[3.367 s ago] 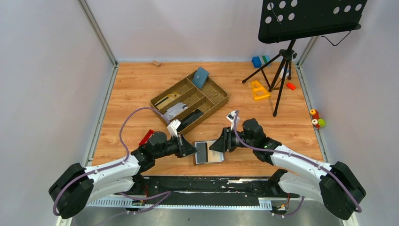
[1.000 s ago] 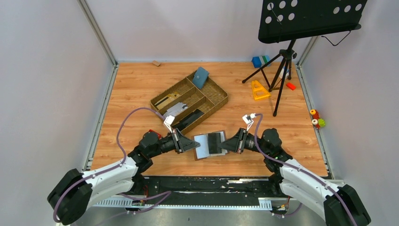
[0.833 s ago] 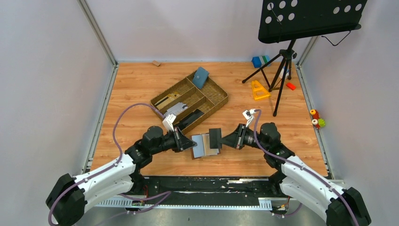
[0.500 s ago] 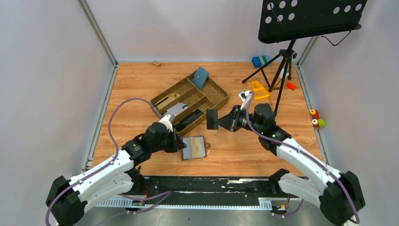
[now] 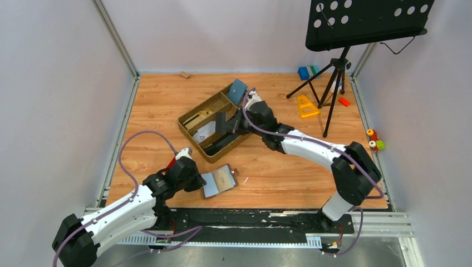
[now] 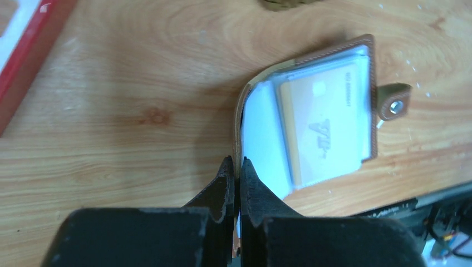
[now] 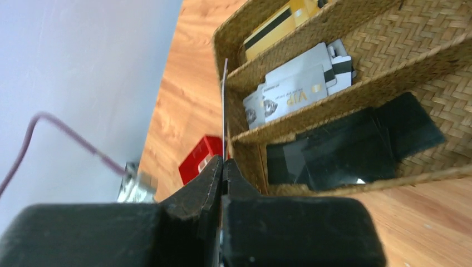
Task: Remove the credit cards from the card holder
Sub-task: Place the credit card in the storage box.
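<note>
A: State of the left gripper (image 6: 236, 173)?
B: Pressed together on the curved near edge of the small brown leather-look folding card holder (image 6: 264, 139). Spread open on the wood-grain table (image 6: 139, 111), stretching away ahead and to the right of the fingertips.
A: Anything inside?
B: A pale gold card (image 6: 325, 128) under the shiny clear sleeve, well forward of the grip. At the far right edge, a small closing tab (image 6: 394, 103) with a metal snap. Off to the left, a flat red item (image 6: 25, 61), well apart from the holder.
A: And the right gripper (image 7: 224, 162)?
B: Closed tight on a thin dark rectangular card (image 7: 224, 105), seen edge-on, sticking straight out past the fingertips. Raised over the woven straw-coloured divided tray (image 7: 356, 92).
A: Contents ahead of that hand?
B: Farthest compartment: a gold card with a black stripe (image 7: 275, 25). Middle one: silver-white cards (image 7: 295, 92). Nearest, right of the fingers: flat black pieces (image 7: 345, 147).
A: Holder anywhere near the right hand?
B: No, well apart, down by the left one.
</note>
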Robot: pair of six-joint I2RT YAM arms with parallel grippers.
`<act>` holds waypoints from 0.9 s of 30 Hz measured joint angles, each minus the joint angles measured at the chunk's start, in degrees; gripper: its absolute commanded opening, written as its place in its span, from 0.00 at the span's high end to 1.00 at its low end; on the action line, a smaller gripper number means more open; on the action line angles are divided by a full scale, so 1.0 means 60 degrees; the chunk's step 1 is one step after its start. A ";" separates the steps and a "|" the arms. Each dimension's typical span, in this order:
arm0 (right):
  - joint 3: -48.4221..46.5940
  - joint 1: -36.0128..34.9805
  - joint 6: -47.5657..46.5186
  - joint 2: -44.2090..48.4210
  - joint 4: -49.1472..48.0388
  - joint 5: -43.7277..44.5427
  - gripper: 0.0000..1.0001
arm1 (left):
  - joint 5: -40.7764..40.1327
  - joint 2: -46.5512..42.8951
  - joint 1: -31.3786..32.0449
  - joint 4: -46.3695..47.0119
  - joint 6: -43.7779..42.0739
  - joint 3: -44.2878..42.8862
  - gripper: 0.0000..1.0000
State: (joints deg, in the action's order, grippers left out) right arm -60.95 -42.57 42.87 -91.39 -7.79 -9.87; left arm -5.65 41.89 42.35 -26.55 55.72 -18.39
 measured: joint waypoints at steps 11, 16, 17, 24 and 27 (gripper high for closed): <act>-0.2200 -0.1464 0.3351 -0.2146 0.0925 0.4619 1.00 | -0.1443 -0.0831 -0.0211 -0.0441 0.1512 0.0557 1.00; -0.2211 -0.1453 0.3916 -0.2204 0.1249 0.5257 1.00 | -0.1384 -0.1027 -0.0339 -0.0397 0.1344 0.0670 1.00; -0.2211 -0.1443 0.3956 -0.2211 0.1337 0.5311 1.00 | -0.1362 -0.1042 -0.0342 -0.0386 0.1271 0.0670 1.00; -0.2204 -0.1479 0.4302 -0.2255 0.1963 0.5439 1.00 | -0.1228 -0.1115 -0.0393 -0.0186 0.0466 0.0670 1.00; -0.2065 -0.1632 0.4648 -0.2255 0.2237 0.5829 1.00 | -0.1228 -0.1162 -0.0393 -0.0146 0.0149 0.0670 1.00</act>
State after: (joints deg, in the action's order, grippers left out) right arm -73.34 -52.36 70.76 -104.92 5.63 25.10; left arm -13.02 34.92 39.99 -27.42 56.62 -14.37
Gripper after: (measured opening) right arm 0.011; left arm 0.018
